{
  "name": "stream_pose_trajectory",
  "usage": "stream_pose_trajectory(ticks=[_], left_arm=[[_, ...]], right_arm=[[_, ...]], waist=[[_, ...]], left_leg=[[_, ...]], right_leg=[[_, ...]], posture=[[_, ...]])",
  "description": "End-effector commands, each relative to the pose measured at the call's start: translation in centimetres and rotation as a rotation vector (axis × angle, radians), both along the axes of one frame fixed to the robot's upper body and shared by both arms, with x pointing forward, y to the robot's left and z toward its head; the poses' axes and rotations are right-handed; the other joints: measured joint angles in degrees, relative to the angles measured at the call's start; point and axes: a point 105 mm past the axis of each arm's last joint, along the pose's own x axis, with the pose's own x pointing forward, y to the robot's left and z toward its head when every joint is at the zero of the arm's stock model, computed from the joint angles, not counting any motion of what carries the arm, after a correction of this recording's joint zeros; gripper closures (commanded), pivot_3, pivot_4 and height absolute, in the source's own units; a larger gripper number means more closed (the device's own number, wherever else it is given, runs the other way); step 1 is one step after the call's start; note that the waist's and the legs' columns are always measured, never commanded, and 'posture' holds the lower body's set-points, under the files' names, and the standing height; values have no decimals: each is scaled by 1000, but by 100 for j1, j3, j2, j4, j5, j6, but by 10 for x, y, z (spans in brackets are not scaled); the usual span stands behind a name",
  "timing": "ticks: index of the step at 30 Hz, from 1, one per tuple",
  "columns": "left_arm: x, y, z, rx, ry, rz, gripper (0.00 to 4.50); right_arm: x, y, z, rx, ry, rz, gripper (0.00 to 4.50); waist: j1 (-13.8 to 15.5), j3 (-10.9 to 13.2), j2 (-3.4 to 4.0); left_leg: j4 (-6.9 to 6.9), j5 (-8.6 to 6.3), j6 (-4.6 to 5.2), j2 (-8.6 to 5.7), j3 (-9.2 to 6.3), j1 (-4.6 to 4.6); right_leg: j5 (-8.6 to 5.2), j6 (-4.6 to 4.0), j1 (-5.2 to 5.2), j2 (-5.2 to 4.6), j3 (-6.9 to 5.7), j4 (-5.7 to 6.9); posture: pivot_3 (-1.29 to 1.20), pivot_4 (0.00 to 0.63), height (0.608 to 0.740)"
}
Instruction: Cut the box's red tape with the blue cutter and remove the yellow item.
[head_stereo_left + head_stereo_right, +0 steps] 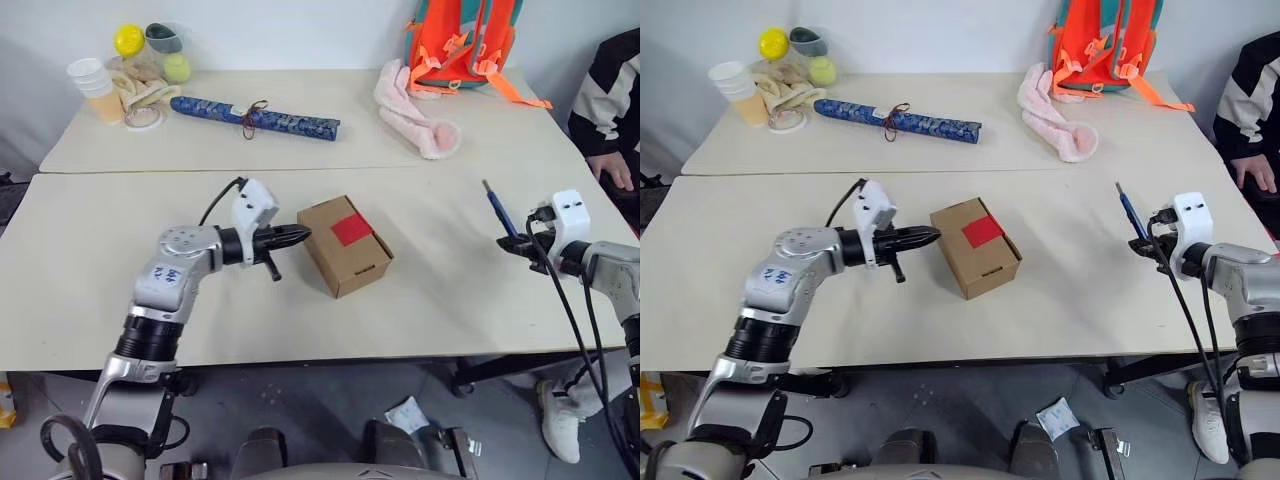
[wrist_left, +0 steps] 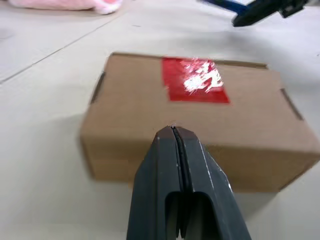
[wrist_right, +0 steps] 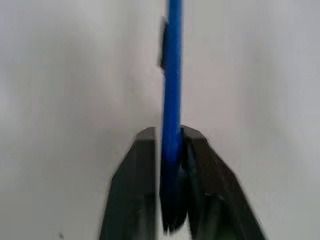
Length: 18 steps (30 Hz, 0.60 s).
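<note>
Blue cutter [image 1: 498,211] lies between the right gripper [image 1: 521,245] fingers, shaft pointing away — whether gripped, I cannot tell. Well to its left sits the box [image 1: 345,245], red tape [image 1: 351,230] uppermost; the left gripper [image 1: 297,236], pinched shut, points at its left long side.

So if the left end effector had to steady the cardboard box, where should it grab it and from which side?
Probably across the short width of the box, coming from above and from the robot's left, where the left end effector already sits shut beside it. The box lies flat and angled, so its long side walls offer parallel faces. Stay off the red tape on the lid.
</note>
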Motion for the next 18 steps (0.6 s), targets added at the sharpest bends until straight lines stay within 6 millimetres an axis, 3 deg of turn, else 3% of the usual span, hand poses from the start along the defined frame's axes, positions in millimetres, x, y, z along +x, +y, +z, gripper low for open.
stream_pose_trajectory(ticks=[1, 4, 7, 9, 13, 18], left_arm=[[-14, 21, 10, -15, -30, 12, 4500], [-37, 47, -3, 20, 17, 35, 4500], [-46, 50, -10, 31, 48, 44, 4500], [-47, 44, -14, 19, 63, 43, 4500], [-39, 31, -17, -7, 64, 59, 4500], [-23, 7, -26, 15, 76, 72, 4500]], right_arm=[[-3, -1, 25, 5, -90, 74, 2454], [-19, 9, 50, -33, -200, 262, 1436], [-37, 36, 61, -13, -224, 467, 1436], [-43, 64, 64, 32, -225, 584, 1436], [-27, 101, 45, -44, -230, 610, 2343], [4, 137, 34, -174, -344, 585, 4211]], waist=[[-11, 2, 4], [-19, 11, 16], [50, 23, 28], [79, 23, 27], [114, 20, 22], [144, 20, 23]], left_leg=[[0, 0, 0, 0, 0, 2], [-4, 0, 0, 1, 1, 3], [-6, 0, 0, 1, 2, 2], [6, 0, 0, 1, 1, 2], [23, 0, 1, 6, 1, 7], [17, 0, 0, 5, 3, 3]], right_leg=[[0, 0, 0, 0, 0, 1], [0, 0, 0, 0, 0, -3], [0, 1, 1, 0, 0, -3], [3, 1, 10, 0, 0, 2], [14, -2, 17, 1, 2, 10], [14, -2, 7, 1, 2, 12]], posture=[[0, 150, 740], [0, 150, 740], [0, 150, 740], [0, 150, 740], [0, 150, 740], [0, 150, 740]])
